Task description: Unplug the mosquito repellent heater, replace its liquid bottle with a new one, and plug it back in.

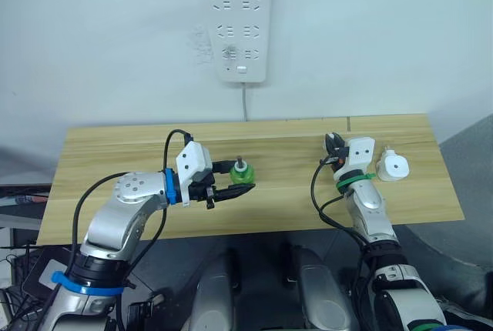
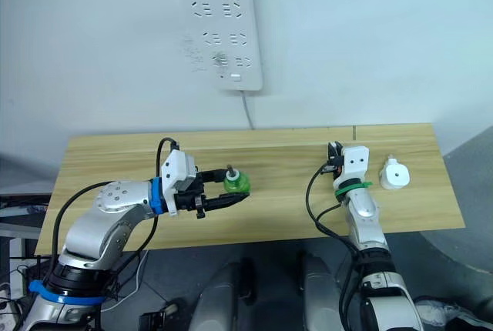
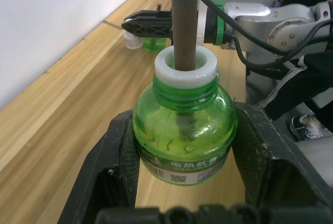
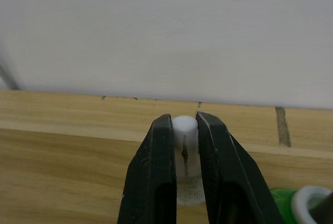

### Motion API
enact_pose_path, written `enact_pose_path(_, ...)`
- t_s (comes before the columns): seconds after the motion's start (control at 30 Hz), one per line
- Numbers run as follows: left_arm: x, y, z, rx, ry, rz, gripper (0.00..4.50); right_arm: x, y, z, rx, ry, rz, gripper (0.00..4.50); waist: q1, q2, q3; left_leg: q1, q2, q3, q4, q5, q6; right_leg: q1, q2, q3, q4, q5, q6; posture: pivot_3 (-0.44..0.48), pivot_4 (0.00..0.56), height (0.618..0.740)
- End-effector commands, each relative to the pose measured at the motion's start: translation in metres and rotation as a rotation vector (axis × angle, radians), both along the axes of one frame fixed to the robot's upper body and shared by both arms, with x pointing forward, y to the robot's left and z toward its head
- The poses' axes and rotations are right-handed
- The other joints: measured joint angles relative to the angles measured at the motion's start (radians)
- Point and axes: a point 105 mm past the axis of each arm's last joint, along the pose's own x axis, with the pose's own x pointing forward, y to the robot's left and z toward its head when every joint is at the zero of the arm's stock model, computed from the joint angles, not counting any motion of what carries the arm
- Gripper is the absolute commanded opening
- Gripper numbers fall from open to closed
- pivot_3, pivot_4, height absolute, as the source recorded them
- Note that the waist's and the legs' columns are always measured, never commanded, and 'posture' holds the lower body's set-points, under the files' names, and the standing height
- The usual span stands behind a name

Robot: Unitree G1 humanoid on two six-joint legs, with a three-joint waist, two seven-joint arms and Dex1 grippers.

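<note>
My left gripper (image 1: 243, 180) is shut on a green liquid bottle (image 3: 183, 130) with a white neck and a dark wick, held upright just above the middle of the wooden table (image 1: 115, 162). At the right, my right gripper (image 1: 334, 145) is shut on a small white cap (image 4: 185, 130) that rests on the table. Close beside that gripper stands another green bottle (image 4: 304, 203), hidden behind the wrist in the head views. The white mosquito repellent heater (image 1: 391, 167) lies unplugged on the table just right of the right gripper, with its round hole showing.
A white power strip (image 1: 234, 21) hangs on the wall above the table's middle, its cord running down behind the table. The table's far edge meets the wall. Bare wood stretches between the two grippers and across the left end.
</note>
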Motion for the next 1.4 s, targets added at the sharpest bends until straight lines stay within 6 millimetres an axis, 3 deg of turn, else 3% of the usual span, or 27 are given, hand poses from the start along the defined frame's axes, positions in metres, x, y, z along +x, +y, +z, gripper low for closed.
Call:
enact_pose_path(0.03, -0.005, 0.0, 0.01, -0.011, -0.026, -0.016, 2.24, 0.0, 0.002, 0.003, 0.025, -0.034, 0.009, 0.26, 0.0, 0.001, 0.004, 0.0, 0.0, 0.0, -0.001, 0.0, 0.0, 0.0, 0.0, 0.0, 0.0, 0.0, 0.0, -0.083, 0.492, 0.74)
enact_pose_path(0.37, -0.009, 0.001, 0.01, -0.005, -0.017, -0.01, 2.24, -0.002, 0.014, -0.016, 0.011, 0.021, 0.045, 0.26, 0.003, 0.002, 0.017, 0.0, 0.0, 0.001, -0.001, 0.0, 0.0, 0.0, 0.0, 0.0, -0.001, 0.0, 0.0, -0.065, 0.497, 0.74)
enact_pose_path(0.4, -0.009, 0.001, 0.01, -0.005, -0.017, -0.009, 2.24, -0.003, 0.014, -0.016, 0.008, 0.019, 0.044, 1.01, 0.004, 0.002, 0.017, 0.0, 0.0, 0.001, -0.001, 0.0, 0.0, 0.0, 0.0, 0.0, -0.001, 0.0, 0.0, -0.065, 0.497, 0.74)
enact_pose_path(0.53, -0.01, 0.003, 0.009, -0.003, -0.015, -0.003, 2.24, -0.006, 0.02, -0.002, -0.035, -0.047, 0.09, 2.26, 0.005, 0.002, 0.019, 0.0, 0.0, 0.001, -0.002, 0.0, 0.0, -0.001, 0.0, 0.001, -0.001, -0.001, 0.0, -0.067, 0.492, 0.74)
enact_pose_path(0.7, -0.006, 0.002, 0.006, -0.013, -0.022, 0.009, 2.24, -0.017, 0.032, 0.031, -0.087, -0.158, 0.182, 2.26, 0.006, 0.002, 0.019, -0.001, 0.0, 0.002, -0.004, 0.0, 0.0, -0.004, 0.0, 0.002, -0.001, -0.003, 0.004, -0.087, 0.468, 0.74)
enact_pose_path(0.8, 0.0, -0.001, 0.004, -0.033, -0.039, 0.018, 2.24, -0.027, 0.047, 0.063, -0.119, -0.222, 0.295, 2.26, 0.007, 0.002, 0.019, -0.001, 0.0, 0.003, -0.005, 0.0, -0.001, -0.005, 0.0, 0.002, -0.001, -0.003, 0.004, -0.112, 0.443, 0.74)
enact_pose_path(0.93, 0.007, -0.007, 0.005, -0.057, -0.073, 0.021, 2.24, -0.053, 0.084, 0.091, -0.122, -0.103, 0.675, 2.26, 0.008, 0.002, 0.018, -0.005, 0.0, 0.003, -0.005, 0.001, -0.001, -0.009, 0.0, 0.002, -0.001, -0.002, 0.004, -0.137, 0.411, 0.74)
enact_pose_path(1.0, 0.011, -0.008, 0.006, -0.067, -0.092, 0.021, 2.24, -0.068, 0.09, 0.102, -0.094, 0.015, 0.856, 2.26, 0.007, 0.001, 0.018, -0.006, 0.0, 0.003, -0.004, 0.001, -0.001, -0.009, 0.0, 0.001, -0.001, -0.001, 0.001, -0.143, 0.402, 0.74)
enact_pose_path(1.2, 0.017, -0.014, 0.006, -0.074, -0.145, 0.005, 2.24, -0.105, 0.093, 0.111, -0.135, 0.208, 1.139, 2.26, 0.007, -0.002, 0.014, -0.009, 0.0, 0.0, -0.004, 0.0, -0.001, -0.01, -0.001, -0.002, -0.002, -0.001, 0.001, -0.152, 0.348, 0.74)
enact_pose_path(1.4, 0.018, -0.022, 0.011, -0.097, -0.17, -0.009, 2.24, -0.101, 0.114, 0.097, -0.214, 0.191, 1.101, 2.26, 0.001, -0.01, 0.004, -0.015, 0.0, -0.002, -0.001, 0.001, -0.001, -0.014, -0.001, -0.004, -0.001, 0.0, 0.001, -0.14, 0.323, 0.74)
